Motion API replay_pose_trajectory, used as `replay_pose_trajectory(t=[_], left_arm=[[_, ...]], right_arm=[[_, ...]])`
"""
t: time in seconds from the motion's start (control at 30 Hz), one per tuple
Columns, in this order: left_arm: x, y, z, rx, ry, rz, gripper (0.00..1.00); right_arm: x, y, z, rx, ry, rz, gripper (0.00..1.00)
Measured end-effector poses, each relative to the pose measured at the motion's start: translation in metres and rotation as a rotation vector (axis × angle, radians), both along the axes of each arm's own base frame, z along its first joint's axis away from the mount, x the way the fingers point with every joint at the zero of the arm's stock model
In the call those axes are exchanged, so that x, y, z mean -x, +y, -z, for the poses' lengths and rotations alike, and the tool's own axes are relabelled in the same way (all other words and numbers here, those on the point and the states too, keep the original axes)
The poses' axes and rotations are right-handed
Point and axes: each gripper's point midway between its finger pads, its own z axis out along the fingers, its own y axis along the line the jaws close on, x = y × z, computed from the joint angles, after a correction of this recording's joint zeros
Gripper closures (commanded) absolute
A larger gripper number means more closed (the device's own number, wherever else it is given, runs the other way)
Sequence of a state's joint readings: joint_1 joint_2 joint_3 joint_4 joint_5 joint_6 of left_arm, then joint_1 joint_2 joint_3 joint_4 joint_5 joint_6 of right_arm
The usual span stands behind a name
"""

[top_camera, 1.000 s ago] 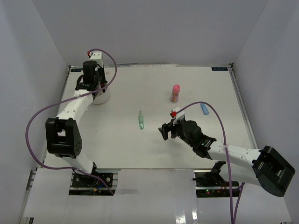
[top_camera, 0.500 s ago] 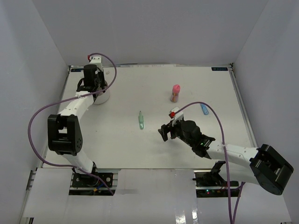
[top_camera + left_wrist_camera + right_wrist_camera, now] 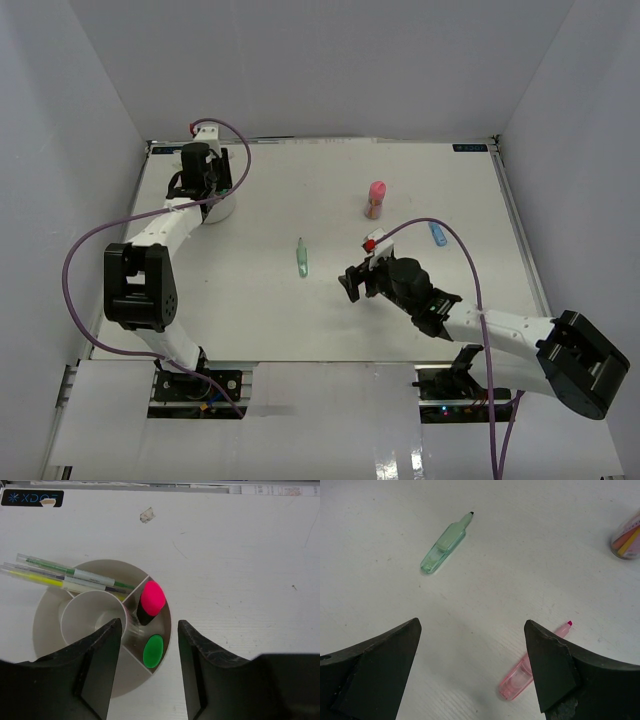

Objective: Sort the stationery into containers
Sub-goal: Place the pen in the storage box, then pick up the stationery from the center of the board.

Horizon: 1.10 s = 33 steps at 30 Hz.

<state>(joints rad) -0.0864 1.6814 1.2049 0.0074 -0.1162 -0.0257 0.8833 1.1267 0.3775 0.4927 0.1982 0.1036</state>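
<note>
The right gripper (image 3: 470, 672) hovers over the counter (image 3: 450, 190) with its fingers spread and empty. The pale green marker (image 3: 443, 550) lies to its left, long axis running near to far. A pink marker (image 3: 517, 680) lies just beside one finger and is probably its next pick. The left gripper (image 3: 148, 640), also parted and empty, hangs over the organiser cup (image 3: 45, 630) at far left, well apart from both.
</note>
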Motion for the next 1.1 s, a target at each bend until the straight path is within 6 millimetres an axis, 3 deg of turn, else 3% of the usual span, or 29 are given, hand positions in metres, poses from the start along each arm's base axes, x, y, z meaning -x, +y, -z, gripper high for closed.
replay_pose_trajectory(t=[0.13,0.27,0.37,0.47,0.53,0.67,0.77,0.9,1.1], left_arm=[[0.000,0.000,-0.001,0.003,0.000,-0.001,0.29],[0.007,-0.004,-0.003,0.032,0.014,0.006,0.07],[0.016,-0.010,-0.015,0.072,0.016,0.019,0.02],[0.030,-0.016,-0.042,0.112,-0.015,0.036,0.02],[0.043,-0.021,-0.072,0.137,-0.067,0.049,0.02],[0.087,-0.033,-0.138,0.206,-0.219,0.107,0.02],[0.128,-0.037,-0.164,0.244,-0.307,0.142,0.02],[0.161,-0.037,-0.151,0.274,-0.328,0.151,0.02],[0.172,-0.037,-0.091,0.291,-0.198,0.132,0.02]], right_arm=[[-0.001,-0.001,-0.006,-0.011,-0.013,0.004,0.10],[-0.004,-0.009,-0.013,-0.028,-0.030,0.029,0.09],[-0.015,-0.025,-0.017,-0.036,-0.029,0.084,0.08],[-0.027,-0.043,-0.021,-0.049,-0.031,0.151,0.08],[-0.038,-0.057,-0.026,-0.059,-0.044,0.202,0.09],[-0.057,-0.078,-0.031,-0.049,-0.083,0.271,0.09],[-0.072,-0.086,-0.026,-0.031,-0.102,0.303,0.09],[-0.097,-0.086,-0.014,0.016,-0.104,0.310,0.09],[-0.143,-0.070,-0.010,0.038,-0.162,0.271,0.05]])
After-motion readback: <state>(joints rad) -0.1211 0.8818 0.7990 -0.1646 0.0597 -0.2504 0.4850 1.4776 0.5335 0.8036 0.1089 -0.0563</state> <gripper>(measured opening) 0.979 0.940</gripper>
